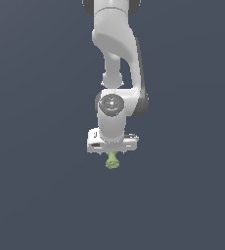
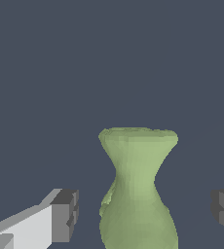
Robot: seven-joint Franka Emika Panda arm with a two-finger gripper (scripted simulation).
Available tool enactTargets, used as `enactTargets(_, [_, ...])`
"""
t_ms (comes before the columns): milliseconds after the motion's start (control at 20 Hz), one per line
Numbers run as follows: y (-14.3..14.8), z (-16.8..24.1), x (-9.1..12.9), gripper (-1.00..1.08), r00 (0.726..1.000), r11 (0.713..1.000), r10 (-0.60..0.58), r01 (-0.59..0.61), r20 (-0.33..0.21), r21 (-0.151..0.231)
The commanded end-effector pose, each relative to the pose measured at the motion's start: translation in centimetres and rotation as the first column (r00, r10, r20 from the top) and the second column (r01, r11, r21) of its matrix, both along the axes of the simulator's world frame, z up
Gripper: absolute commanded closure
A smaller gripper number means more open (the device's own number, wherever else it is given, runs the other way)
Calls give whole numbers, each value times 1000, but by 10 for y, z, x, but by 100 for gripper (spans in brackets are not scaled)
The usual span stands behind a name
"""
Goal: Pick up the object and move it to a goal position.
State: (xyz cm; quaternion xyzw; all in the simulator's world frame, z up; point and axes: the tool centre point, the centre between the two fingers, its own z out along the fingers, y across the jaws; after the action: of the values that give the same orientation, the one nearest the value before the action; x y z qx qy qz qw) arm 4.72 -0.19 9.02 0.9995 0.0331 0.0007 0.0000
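Note:
The object [image 1: 112, 160] is a small light-green hourglass-like piece with a narrow waist and flared ends. In the exterior view it pokes out just under the white gripper [image 1: 112, 152], whose fingers are hidden there. In the wrist view the object [image 2: 138, 189] lies between the two dark finger pads [image 2: 65, 216]. Both pads stand apart from it with clear gaps on either side, so the gripper [image 2: 145, 214] is open around the object without touching it.
A plain dark grey-blue surface [image 1: 36, 195] fills the whole background. The white arm [image 1: 117, 58] rises straight above the gripper. No other objects or goal marker show.

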Motion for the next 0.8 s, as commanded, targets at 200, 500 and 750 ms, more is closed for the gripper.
enactTargets(200, [0, -27, -1, -92, 1000, 1000, 0, 0, -1, 0])
enactTargets(500, [0, -29, 1, 108, 1000, 1000, 0, 0, -1, 0])
enactTargets(750, [0, -29, 1, 108, 1000, 1000, 0, 0, -1, 0])
